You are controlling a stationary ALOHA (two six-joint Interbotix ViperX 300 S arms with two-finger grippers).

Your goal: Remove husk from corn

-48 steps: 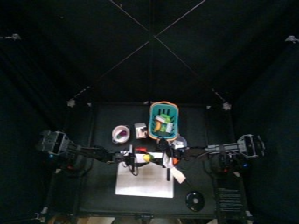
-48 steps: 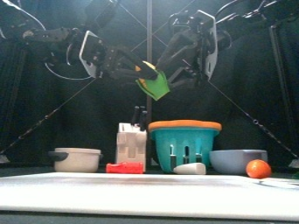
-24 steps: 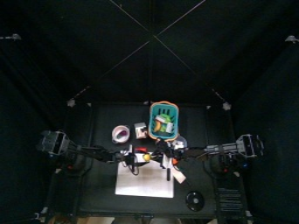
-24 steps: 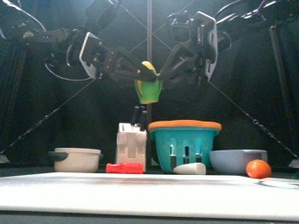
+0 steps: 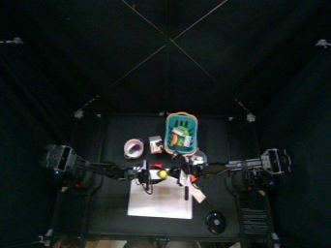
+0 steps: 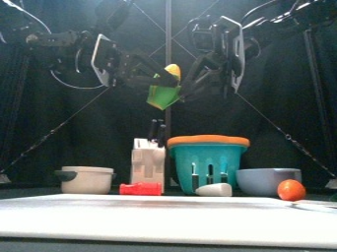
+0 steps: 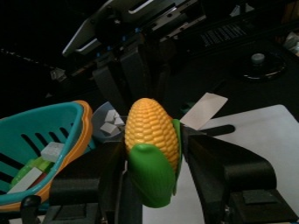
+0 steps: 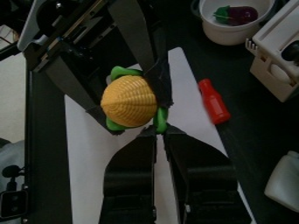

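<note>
The corn [image 6: 170, 73] hangs in the air between my two grippers, a yellow cob with a green husk [image 6: 161, 96] round its lower end. In the left wrist view the corn [image 7: 152, 133] stands between my left gripper's jaws, which are shut on its husked end [image 7: 153, 178]. The right wrist view shows the cob [image 8: 128, 101] end-on, with the right jaws closed on a green husk flap [image 8: 156, 128]. From above, the left gripper [image 5: 143, 175] and right gripper [image 5: 181, 172] meet at the corn [image 5: 159, 175] over the white sheet [image 5: 162, 202].
A teal tray [image 5: 184, 133] and a pink-rimmed pot [image 5: 135, 147] stand behind the grippers. The front view shows a white bowl [image 6: 86, 179], a white box [image 6: 148, 157], a red piece [image 6: 138, 189], the teal basket [image 6: 208, 162], a grey bowl [image 6: 265, 179] and an orange ball [image 6: 291, 189].
The corn has tipped from upright to slanted, its yellow tip now toward the right gripper. The husk, spread wide a second ago, is still about as wide. Both grippers stay close together.
</note>
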